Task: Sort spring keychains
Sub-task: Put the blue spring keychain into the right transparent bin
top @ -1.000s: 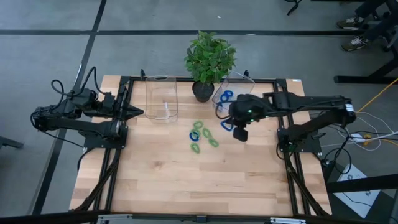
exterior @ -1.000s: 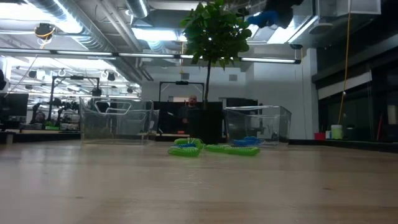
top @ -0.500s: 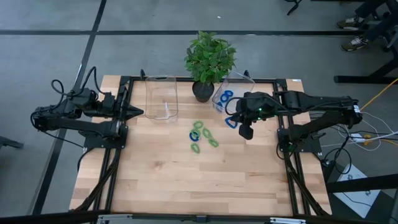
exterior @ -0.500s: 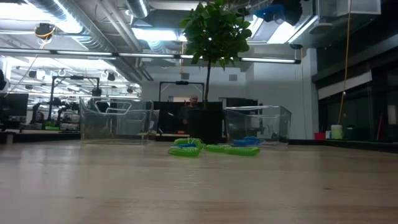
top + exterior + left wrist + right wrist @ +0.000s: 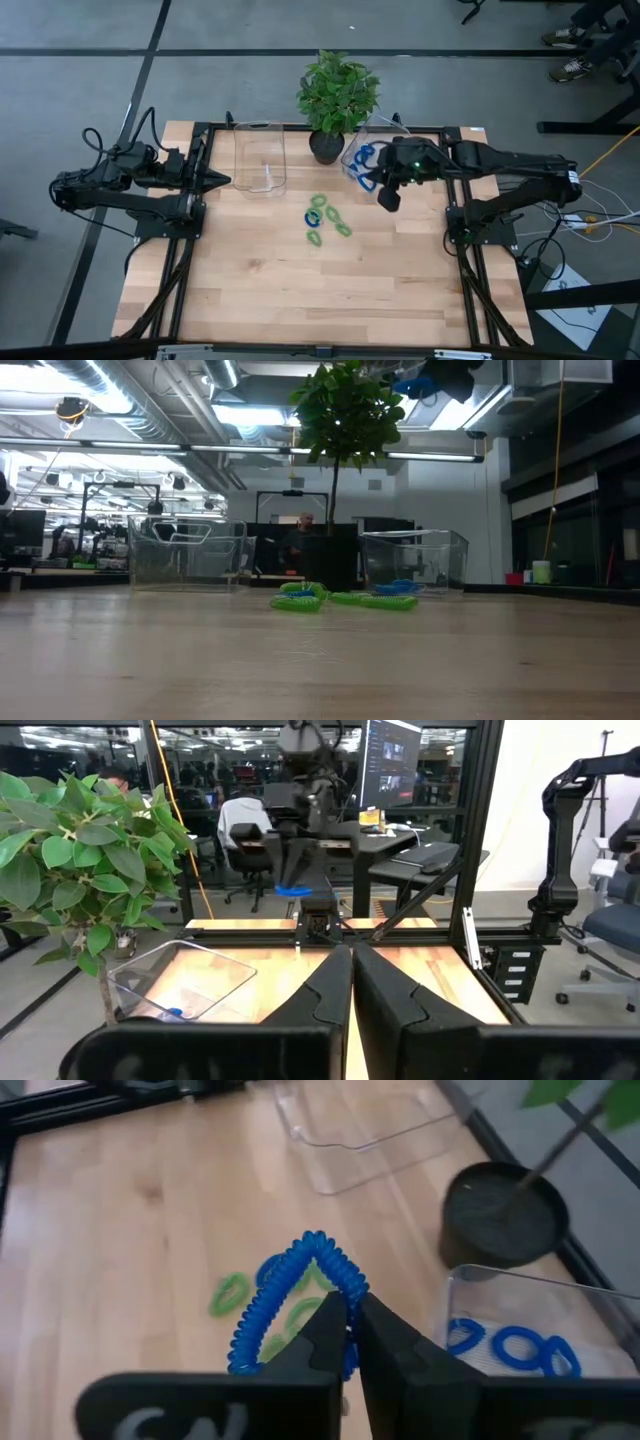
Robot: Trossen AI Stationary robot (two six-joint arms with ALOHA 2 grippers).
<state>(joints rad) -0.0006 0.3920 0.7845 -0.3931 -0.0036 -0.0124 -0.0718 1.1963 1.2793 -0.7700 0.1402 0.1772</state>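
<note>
My right gripper [image 5: 376, 190] is shut on a bright blue spring keychain [image 5: 290, 1295] and holds it in the air, just on the near side of the right clear bin [image 5: 367, 150]. That bin has other blue keychains [image 5: 510, 1348] in it. A small heap of light green and blue keychains [image 5: 325, 216] lies on the table's middle. The left clear bin [image 5: 260, 158] stands beside the potted plant [image 5: 337, 95]. My left gripper [image 5: 226, 181] waits shut at the table's left, pointing level. My right gripper pinches one end of the blue keychain's loop [image 5: 346, 1285] between its two fingers. The fingers slant down from the table's right side. The loop sticks out beyond the fingertips, lifted clear of the table.
The plant's dark pot [image 5: 505, 1218] stands between the two bins at the far edge. Bare wood lies over the table's near half [image 5: 320, 290]. A person sits in the room behind the table [image 5: 305, 530].
My right gripper has carried the blue keychain toward the table's far edge, closer to the right bin, tipping slightly as it went. The keychain stays pinched and clear of the table.
</note>
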